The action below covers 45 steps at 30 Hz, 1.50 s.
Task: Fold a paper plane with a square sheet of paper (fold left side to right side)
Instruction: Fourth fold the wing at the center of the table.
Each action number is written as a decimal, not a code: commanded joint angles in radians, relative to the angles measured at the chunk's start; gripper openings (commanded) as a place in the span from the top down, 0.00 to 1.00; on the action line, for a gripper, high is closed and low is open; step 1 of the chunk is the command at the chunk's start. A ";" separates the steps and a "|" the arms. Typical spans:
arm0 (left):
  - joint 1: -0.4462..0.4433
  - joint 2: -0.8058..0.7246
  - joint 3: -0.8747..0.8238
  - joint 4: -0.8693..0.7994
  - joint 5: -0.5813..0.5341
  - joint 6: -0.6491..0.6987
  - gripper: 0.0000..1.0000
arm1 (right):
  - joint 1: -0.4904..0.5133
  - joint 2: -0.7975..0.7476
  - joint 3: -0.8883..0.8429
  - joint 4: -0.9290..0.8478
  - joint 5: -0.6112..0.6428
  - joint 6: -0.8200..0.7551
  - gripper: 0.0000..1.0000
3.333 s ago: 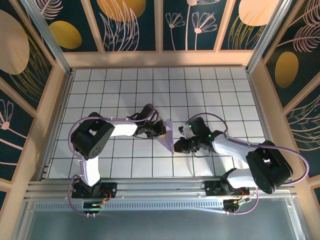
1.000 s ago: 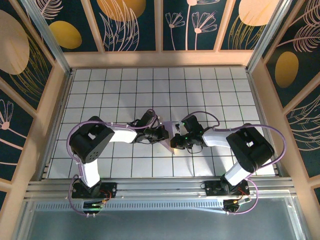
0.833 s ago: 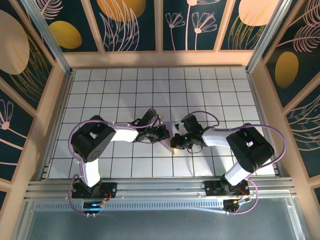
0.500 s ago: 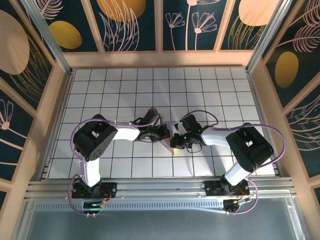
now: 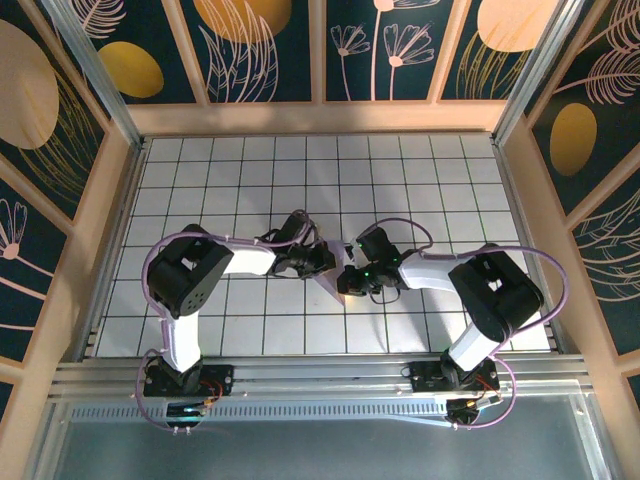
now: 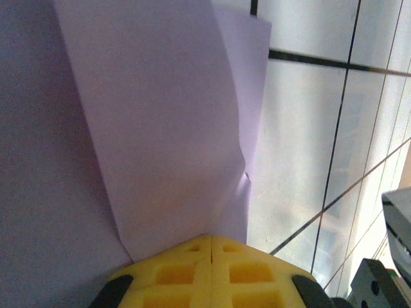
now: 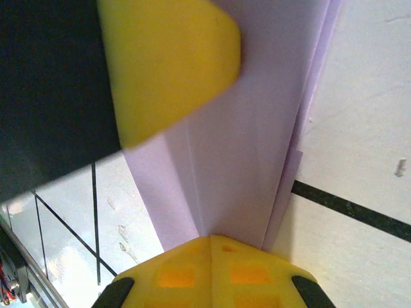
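The fingers of the left gripper are pressing shut, pad against pad. The lavender paper is running straight into their seam, so they are apparently pinching its left side. The fingers of the right gripper are closing the same way on the paper's right edge, where several thin layers are converging into the seam.

From above, both grippers are crowding the paper, one on either side of it. The paper is lying as a narrow tapered strip on the white gridded table.

The sheet is not lying as a flat square: creases and stacked layers are showing, so the early folds are looking done. One flap is bowing up loose beside the paper's main crease, so the left-to-right fold is looking unfinished. Laying that flap over and creasing it flat are remaining, as far as I can judge.
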 commanded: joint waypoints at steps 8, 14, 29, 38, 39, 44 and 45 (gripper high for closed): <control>0.127 0.077 0.103 -0.078 -0.104 0.104 0.99 | 0.026 0.090 -0.063 -0.195 0.136 -0.030 1.00; 0.172 0.106 0.124 -0.064 -0.110 0.133 0.99 | 0.027 0.090 -0.061 -0.194 0.131 -0.030 1.00; 0.229 0.012 0.138 -0.085 -0.150 0.219 0.99 | 0.026 0.087 -0.057 -0.168 0.108 -0.031 1.00; 0.115 -0.154 -0.039 -0.032 -0.064 0.202 0.99 | 0.018 0.089 -0.042 -0.164 0.111 -0.037 1.00; 0.100 -0.150 -0.041 -0.019 -0.049 0.189 0.99 | 0.018 0.088 -0.042 -0.164 0.111 -0.038 1.00; 0.049 -0.080 -0.019 0.036 -0.023 0.140 0.99 | 0.018 0.086 -0.043 -0.167 0.114 -0.041 1.00; 0.045 -0.064 -0.008 0.041 -0.016 0.138 0.99 | 0.018 0.085 -0.043 -0.168 0.113 -0.041 1.00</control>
